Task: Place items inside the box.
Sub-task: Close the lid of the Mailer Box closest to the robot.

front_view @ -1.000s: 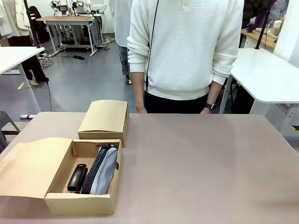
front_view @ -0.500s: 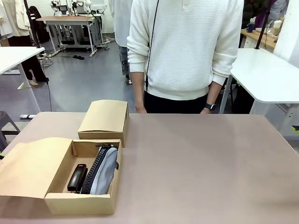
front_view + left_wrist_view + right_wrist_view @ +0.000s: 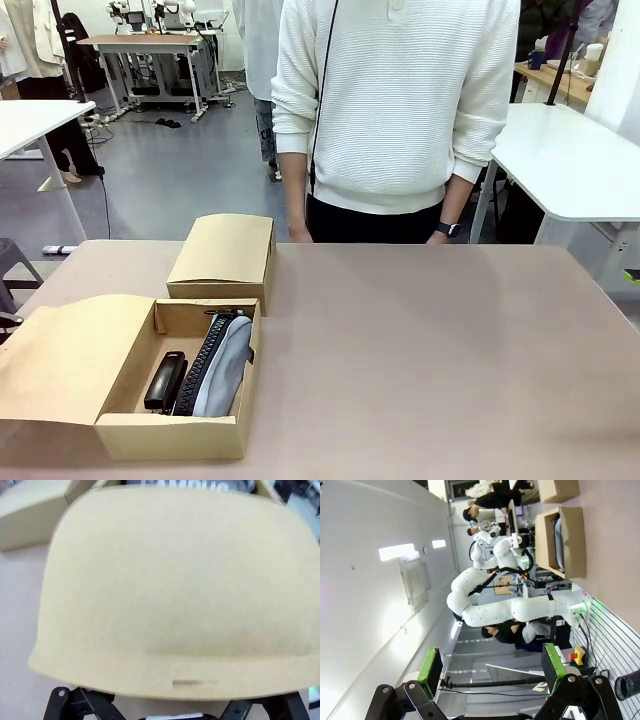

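Observation:
An open cardboard box (image 3: 170,436) stands at the table's near left, its lid flap (image 3: 60,360) folded out to the left. Inside lie a black stapler (image 3: 165,381) and a grey pouch (image 3: 200,368) showing its zip. In the left wrist view the flap (image 3: 170,590) covers my left gripper's (image 3: 170,707) fingers. Its black linkages stand wide apart at the bottom, and "CAMPUS" print (image 3: 192,484) shows beyond the flap. My right gripper (image 3: 491,672) is open and holds nothing, high off the table, with the box (image 3: 565,540) far off.
A second, closed cardboard box (image 3: 222,252) sits just behind the open one. A person in a white sweater (image 3: 400,100) stands at the far edge, hands down. The bare table top (image 3: 430,360) stretches right of the boxes. The white left arm (image 3: 510,610) crosses the right wrist view.
A sliver of the left gripper at the front view's left edge has shifted slightly. The boxes, their contents and the person have stayed put.

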Motion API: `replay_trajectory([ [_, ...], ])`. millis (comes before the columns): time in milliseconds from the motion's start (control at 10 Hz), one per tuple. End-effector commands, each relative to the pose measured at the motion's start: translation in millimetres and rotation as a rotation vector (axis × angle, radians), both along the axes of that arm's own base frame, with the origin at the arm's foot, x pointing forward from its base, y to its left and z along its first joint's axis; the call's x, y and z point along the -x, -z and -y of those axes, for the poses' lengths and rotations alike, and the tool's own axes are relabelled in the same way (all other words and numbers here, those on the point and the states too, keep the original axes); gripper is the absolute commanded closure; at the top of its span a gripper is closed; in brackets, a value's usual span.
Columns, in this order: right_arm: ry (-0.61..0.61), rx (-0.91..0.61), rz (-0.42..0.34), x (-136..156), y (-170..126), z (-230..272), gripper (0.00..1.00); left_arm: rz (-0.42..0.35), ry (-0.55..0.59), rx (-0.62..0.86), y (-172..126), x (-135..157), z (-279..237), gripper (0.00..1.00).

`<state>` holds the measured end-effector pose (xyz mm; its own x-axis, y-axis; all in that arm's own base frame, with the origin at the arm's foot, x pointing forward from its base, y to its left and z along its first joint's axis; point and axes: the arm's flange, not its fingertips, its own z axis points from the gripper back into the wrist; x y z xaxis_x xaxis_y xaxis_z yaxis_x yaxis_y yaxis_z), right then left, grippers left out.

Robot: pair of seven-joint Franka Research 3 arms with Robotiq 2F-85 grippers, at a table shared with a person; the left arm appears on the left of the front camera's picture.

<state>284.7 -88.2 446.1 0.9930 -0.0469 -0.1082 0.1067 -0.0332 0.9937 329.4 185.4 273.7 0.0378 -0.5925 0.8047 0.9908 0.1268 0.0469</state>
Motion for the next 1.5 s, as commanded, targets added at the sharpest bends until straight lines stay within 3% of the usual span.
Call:
replay_trajectory([
  [0,0.008,-0.018,-0.016,-1.2,-8.2,-0.8,0.0,0.037,0.012,0.105,-3.8,-3.9,-3.1,0.0],
  [300,0.008,-0.018,-0.016,-1.2,-8.2,-0.8,0.0,0.098,0.044,0.299,-24.3,7.8,18.0,0.0],
  [700,0.008,-0.018,-0.016,-1.2,-8.2,-0.8,0.0,0.163,0.031,0.4,-57.3,31.1,70.7,0.0],
  [1000,0.008,-0.018,-0.016,-1.2,-8.2,-0.8,0.0,0.15,0.111,0.491,-79.0,54.4,137.7,0.0],
  [1200,0.008,-0.018,-0.016,-1.2,-8.2,-0.8,0.0,0.162,0.101,0.55,-82.5,66.9,182.0,0.0],
  [1400,0.008,-0.018,-0.016,-1.2,-8.2,-0.8,0.0,0.158,0.104,0.515,-65.4,80.5,222.0,0.0],
])
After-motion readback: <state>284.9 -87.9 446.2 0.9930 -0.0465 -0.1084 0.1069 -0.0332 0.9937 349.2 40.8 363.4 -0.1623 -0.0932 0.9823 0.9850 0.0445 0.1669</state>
